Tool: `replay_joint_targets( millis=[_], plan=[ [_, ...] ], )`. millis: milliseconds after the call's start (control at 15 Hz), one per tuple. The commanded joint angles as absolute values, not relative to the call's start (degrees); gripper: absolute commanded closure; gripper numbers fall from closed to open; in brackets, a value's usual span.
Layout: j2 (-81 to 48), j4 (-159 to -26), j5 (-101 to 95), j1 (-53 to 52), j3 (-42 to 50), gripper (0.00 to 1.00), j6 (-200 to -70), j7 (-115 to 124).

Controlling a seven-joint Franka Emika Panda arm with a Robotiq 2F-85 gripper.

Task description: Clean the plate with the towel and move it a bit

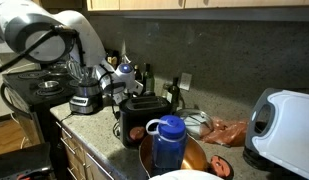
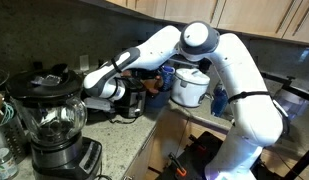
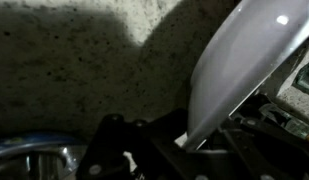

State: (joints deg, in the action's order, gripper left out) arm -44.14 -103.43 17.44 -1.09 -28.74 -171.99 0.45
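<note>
Now your jaws are closing on the rim of the small round white plate (image 3: 234,70), steeply tilted above the speckled stone tabletop (image 3: 74,60), near the black toaster (image 1: 144,112).

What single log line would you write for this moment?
stage: plate pickup | jaws: closing on plate rim, near toaster | plate: tilted over counter

Speckled granite countertop (image 2: 129,145), dark backsplash (image 1: 214,50), pale wooden upper cabinets (image 2: 269,15), wooden drawers (image 1: 84,160) below.
</note>
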Motion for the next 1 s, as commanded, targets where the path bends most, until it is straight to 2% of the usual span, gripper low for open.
replay_joint_targets(
  millis=[0, 400, 933],
  plan=[
    [-41.11, -102.78, 15.65, -6.61, -22.94, 0.92, -170.04, 3.42],
    [-37.84, -102.47, 14.05, -11.8, -17.19, 0.92, -167.4, 6.12],
    [-34.71, -104.49, 15.51, -10.39, -17.12, 0.92, -167.76, 6.15]
  ],
)
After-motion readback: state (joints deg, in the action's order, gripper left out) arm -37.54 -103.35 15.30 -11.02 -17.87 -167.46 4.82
